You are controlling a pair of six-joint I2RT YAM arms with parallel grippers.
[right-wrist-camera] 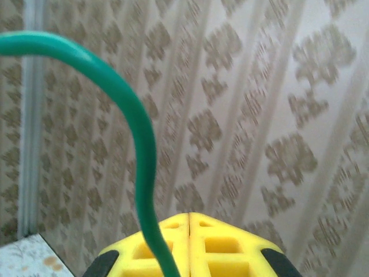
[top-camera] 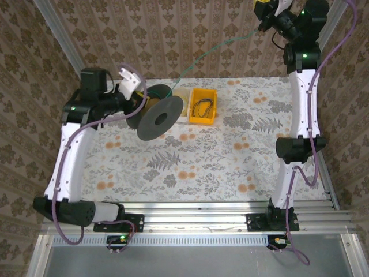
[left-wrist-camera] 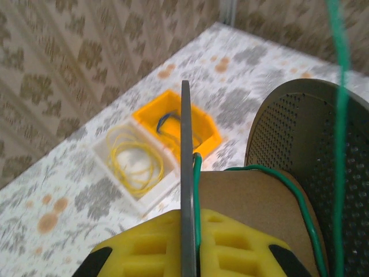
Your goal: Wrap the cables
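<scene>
The left fingers clamp the spool by its rim at 10 o'clock, steadying it, while the right fingers pinch the green cable at 1 o'clock, evidently for winding.

1. The table lies beyond both arm bases. The spool hangs over its far left part, with one flange between the fingers of the left gripper.
2. On the table, just right of the spool, two bins stand side by side: the left bin, partly behind the spool, and the right bin, touching it.
3. A coiled cable lies in the left bin, and another coiled cable lies in the right bin.
4. The long cable runs from the spool up and rightward to the right gripper, high over the far right corner, and seems caught between its fingers.
</scene>
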